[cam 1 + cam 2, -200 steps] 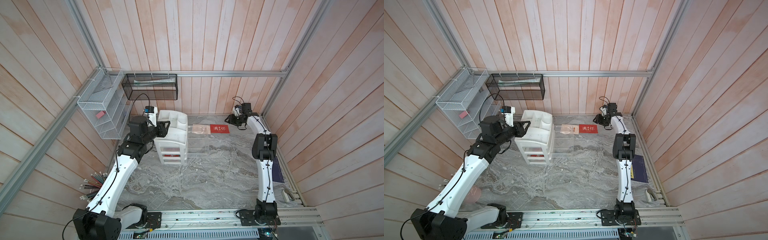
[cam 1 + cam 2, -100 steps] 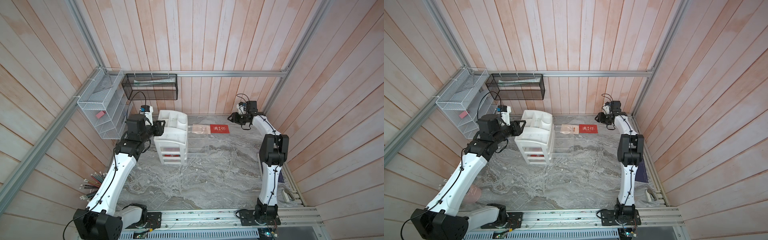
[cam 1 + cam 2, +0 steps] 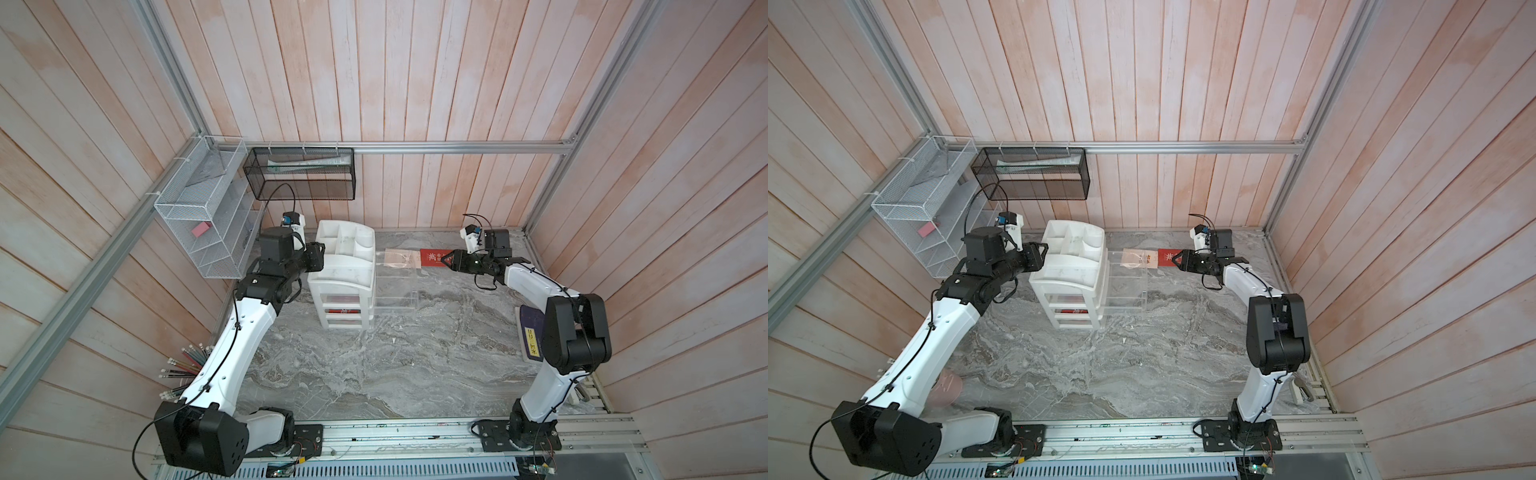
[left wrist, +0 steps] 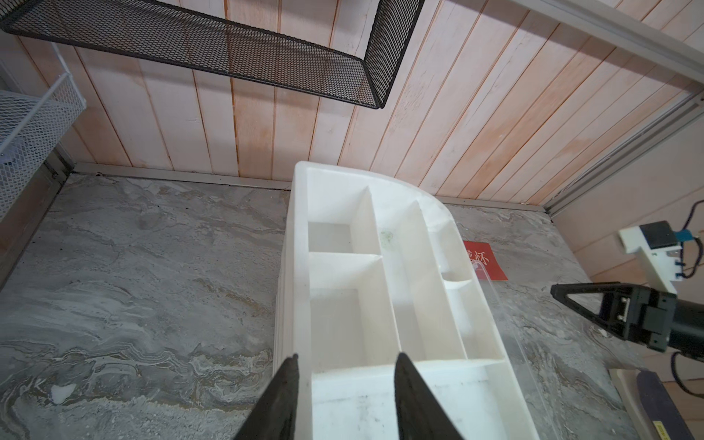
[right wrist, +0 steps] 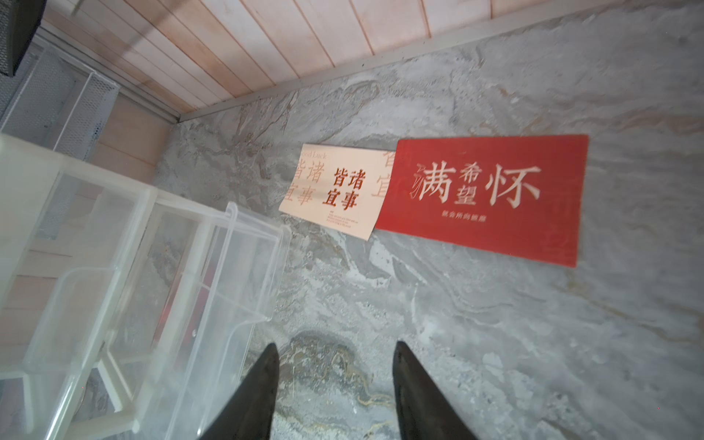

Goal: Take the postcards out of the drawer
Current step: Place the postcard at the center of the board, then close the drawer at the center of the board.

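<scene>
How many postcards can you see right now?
3. A beige postcard and a red postcard lie touching on the table; a second red postcard shows inside the white drawer unit. Others may be hidden there.

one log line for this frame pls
left gripper: open, at organizer | right gripper: open, empty | beige postcard, red postcard: on table

The grey marbled counter [image 3: 374, 374] carries a white drawer unit [image 3: 345, 274], which stands upright toward its back left. Beside the unit, near the back wall, a beige postcard [image 5: 335, 190] lies flat. A red postcard [image 5: 487, 198] lies flat next to it, its end overlapping the beige one's edge. At the counter's right edge lies a navy booklet [image 3: 527, 326] with a yellow label, only partly in view.
</scene>
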{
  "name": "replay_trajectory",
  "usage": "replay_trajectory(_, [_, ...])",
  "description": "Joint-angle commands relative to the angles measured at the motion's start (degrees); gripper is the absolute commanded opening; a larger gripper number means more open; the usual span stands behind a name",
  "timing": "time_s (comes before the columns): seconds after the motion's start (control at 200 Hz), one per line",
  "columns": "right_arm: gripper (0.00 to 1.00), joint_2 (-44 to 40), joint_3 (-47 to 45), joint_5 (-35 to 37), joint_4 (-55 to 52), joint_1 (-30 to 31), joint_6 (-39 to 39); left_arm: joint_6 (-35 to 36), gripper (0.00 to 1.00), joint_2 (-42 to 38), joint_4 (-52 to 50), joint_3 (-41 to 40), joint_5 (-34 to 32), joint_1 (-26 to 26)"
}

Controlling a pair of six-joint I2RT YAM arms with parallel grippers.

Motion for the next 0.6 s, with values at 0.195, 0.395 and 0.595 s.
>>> replay_trajectory(0.195, [0.48,-7.4,-10.7,-0.3,9.5,3.6,2.7,1.9,0.39,4.0,-3.1,3.1,-1.3,1.3])
replay_trajectory(0.395, [0.48,-7.9,-12.3,-0.1,10.1,4.6,2.8,1.8,0.34,5.3,-3.7,3.6,-0.7,1.5])
replay_trajectory(0.595, [0.48,-6.4,-11.8,-0.3,10.5,5.9,2.5,1.4,0.31,5.1,-3.8,2.9,-0.4,1.5])
